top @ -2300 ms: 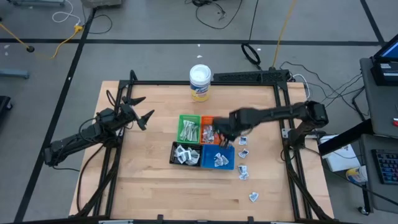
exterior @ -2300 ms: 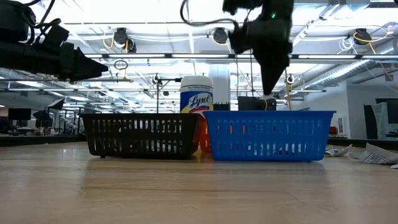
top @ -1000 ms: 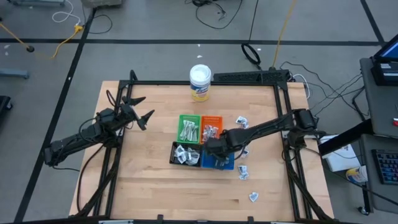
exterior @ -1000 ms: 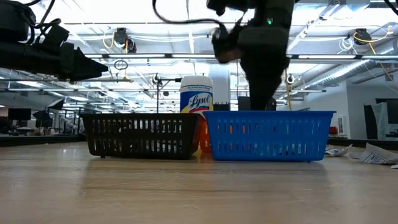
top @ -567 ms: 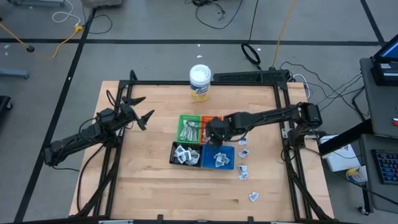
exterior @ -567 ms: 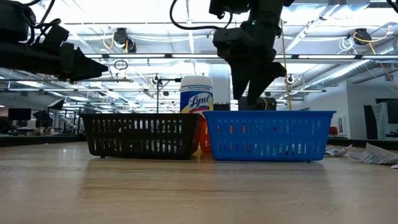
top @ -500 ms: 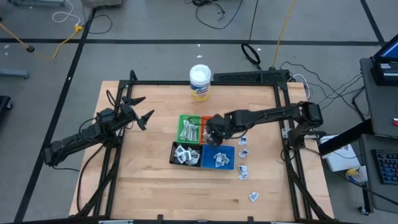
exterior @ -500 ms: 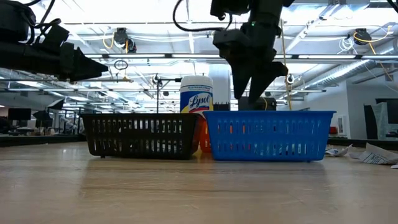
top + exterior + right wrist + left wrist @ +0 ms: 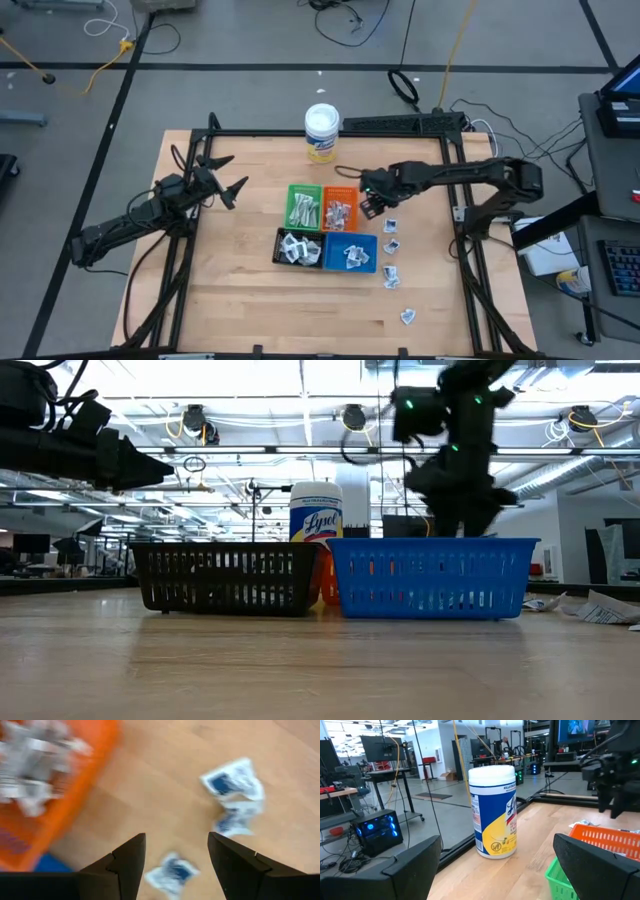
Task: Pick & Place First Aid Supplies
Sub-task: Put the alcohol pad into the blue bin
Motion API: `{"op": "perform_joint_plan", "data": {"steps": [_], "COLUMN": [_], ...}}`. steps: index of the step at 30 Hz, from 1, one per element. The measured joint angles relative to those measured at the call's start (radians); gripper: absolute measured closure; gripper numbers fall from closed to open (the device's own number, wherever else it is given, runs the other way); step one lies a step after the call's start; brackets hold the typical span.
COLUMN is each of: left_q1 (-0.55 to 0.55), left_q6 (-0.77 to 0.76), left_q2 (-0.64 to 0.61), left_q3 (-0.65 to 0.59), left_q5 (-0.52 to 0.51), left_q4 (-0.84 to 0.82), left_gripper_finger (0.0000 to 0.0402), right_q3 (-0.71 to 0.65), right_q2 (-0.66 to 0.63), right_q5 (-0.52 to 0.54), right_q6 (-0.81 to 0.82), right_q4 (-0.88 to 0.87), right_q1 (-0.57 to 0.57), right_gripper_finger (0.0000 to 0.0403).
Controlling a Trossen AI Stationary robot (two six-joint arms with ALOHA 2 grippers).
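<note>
A wooden bench (image 9: 240, 280) carries loose first aid packets (image 9: 391, 270) at its right, others lying in the blue tray (image 9: 350, 253) and orange tray (image 9: 339, 209). The right gripper (image 9: 371, 199) hovers beside the orange tray, jaws spread, empty. The left gripper (image 9: 226, 176) waits well apart, jaws wide.

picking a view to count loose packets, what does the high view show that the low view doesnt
Only the high view shows the green tray, the contents of all four trays, and the loose packets on the bare wood right of the trays. Only the low view shows the room behind. Both show the black tray, blue tray, orange tray, the open right gripper and the open left gripper waiting at the left.
</note>
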Motion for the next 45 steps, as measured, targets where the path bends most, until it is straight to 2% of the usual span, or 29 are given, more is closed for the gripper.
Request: {"op": "perform_joint_plan", "data": {"steps": [5, 12, 21, 28, 35, 39, 45], "left_q1": [0.000, 0.000, 0.000, 0.000, 0.000, 0.000, 0.000], "left_q6": [0.000, 0.000, 0.000, 0.000, 0.000, 0.000, 0.000], "left_q2": [0.000, 0.000, 0.000, 0.000, 0.000, 0.000, 0.000], "left_q3": [0.000, 0.000, 0.000, 0.000, 0.000, 0.000, 0.000], "left_q5": [0.000, 0.000, 0.000, 0.000, 0.000, 0.000, 0.000], "left_q4": [0.000, 0.000, 0.000, -0.001, 0.000, 0.000, 0.000], "left_gripper_finger": [0.0009, 0.0009, 0.0009, 0.0009, 0.0009, 0.0009, 0.0009], "right_q3": [-0.112, -0.161, -0.165, -0.171, -0.207, -0.207, -0.204], "right_q2": [-0.056, -0.096, -0.042, 0.011, 0.046, 0.049, 0.049], "right_q5": [0.001, 0.001, -0.005, -0.005, -0.065, -0.077, -0.088], "right_q6": [-0.053, -0.130, -0.144, -0.142, -0.126, -0.111, -0.089], "right_q4": [-0.003, 0.011, 0.113, 0.129, 0.156, 0.158, 0.162], "right_q1": [-0.078, -0.168, -0.174, -0.172, -0.169, -0.169, -0.169], "right_gripper_finger": [0.0195, 0.0195, 0.0195, 0.0195, 0.0200, 0.0246, 0.0385]}}
